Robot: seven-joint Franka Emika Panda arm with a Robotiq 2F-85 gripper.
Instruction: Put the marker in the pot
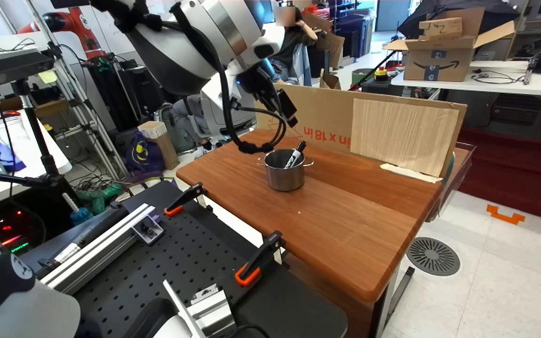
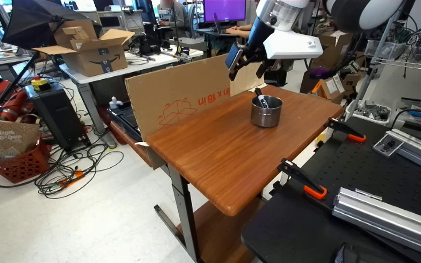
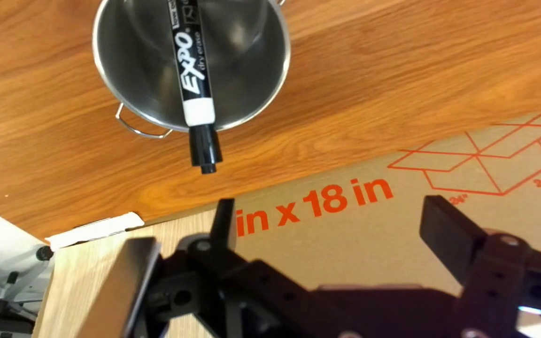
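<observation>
Your marker [image 3: 193,70] is in the pot [image 2: 265,118], leaning: in both exterior views its black cap sticks up past the rim, while the lower end is hidden behind the steel wall. In the wrist view it slants down from the top edge of the frame across the pot's mouth, EXPO lettering facing you, the white band at the rim and the cap beyond it. Your gripper [image 3: 328,211] is spread wide, its two fingers well apart across the bottom of the wrist view, with the printed cardboard panel [image 2: 166,98] showing through the gap. In an exterior view you see the arm [image 1: 226,28] hanging from the top of the frame, left of centre, with the fingers above the pot and clear of it. The pot stands upright near the middle of that frame, on the wooden table [image 1: 345,234], its wire handles out to either side. Towards the upper right, a wood-grain sheet [image 1: 404,136] stands against the cardboard. At lower centre you have a black-and-orange clamp [image 1: 259,256] between the table and the perforated black board [image 1: 181,253].
</observation>
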